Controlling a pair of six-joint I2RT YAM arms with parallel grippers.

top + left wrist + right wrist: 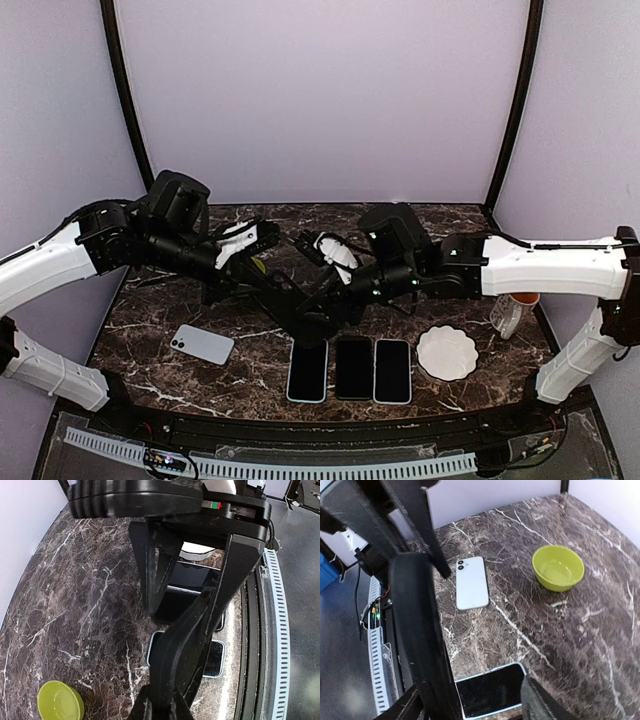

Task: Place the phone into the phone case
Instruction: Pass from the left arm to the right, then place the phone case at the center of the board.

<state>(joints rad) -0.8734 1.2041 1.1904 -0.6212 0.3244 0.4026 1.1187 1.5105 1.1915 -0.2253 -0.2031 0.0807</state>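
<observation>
A dark-screened phone [308,372] [495,687] lies flat at the left end of a front row. It sits inside a light blue rim that looks like the phone case [488,672]. My right gripper [330,318] [487,700] is half open, high over the table. My left gripper [312,332] [175,670] is nearly shut on something black. In the left wrist view the black thing hides the same phone's middle. In the top view both grippers meet beyond the phone's far end.
A pale blue phone [202,343] [471,582] lies face down to the left. Right of the dark-screened one lie a black phone [353,367] and a blue-rimmed one [392,370]. Beyond those are a white plate [447,352] and a cup [508,316]. A green bowl [558,567] [60,700] sits further back.
</observation>
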